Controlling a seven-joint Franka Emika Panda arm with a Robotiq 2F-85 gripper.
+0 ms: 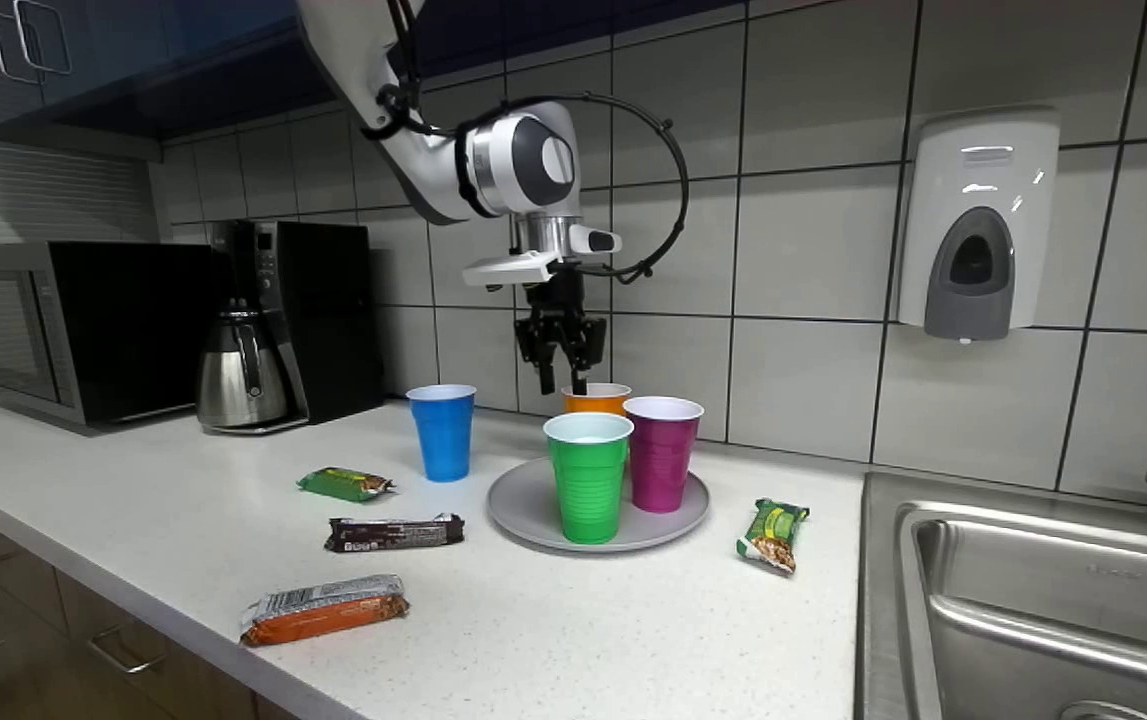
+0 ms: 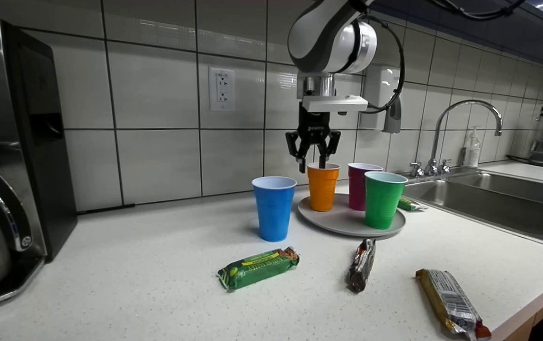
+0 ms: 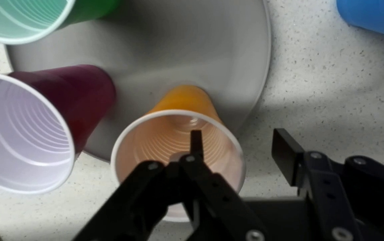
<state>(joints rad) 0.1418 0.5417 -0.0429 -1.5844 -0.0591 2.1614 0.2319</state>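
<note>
An orange cup (image 2: 322, 192) stands upright on a grey plate (image 3: 178, 50), beside a purple cup (image 1: 663, 460) and a green cup (image 1: 588, 490). My gripper (image 2: 312, 167) points straight down at the orange cup's rim, its jaws apart. In the wrist view, one of its fingers (image 3: 197, 142) is over or just inside the cup's mouth, while the opposite finger stays outside, past the rim. The near cup wall lies between them, and neither pad visibly presses on it. Off the plate, a blue cup (image 2: 273, 210) stands on the counter.
Wrapped bars lie about the counter: green (image 2: 258, 268), dark brown (image 1: 395, 533), orange-and-silver (image 1: 325, 609), and another green bar (image 1: 773, 535) near the sink (image 1: 1053, 620). A tiled wall (image 1: 813, 240) rises close behind the cups. The coffee maker (image 1: 318, 320) and microwave (image 1: 123, 325) stand at one end.
</note>
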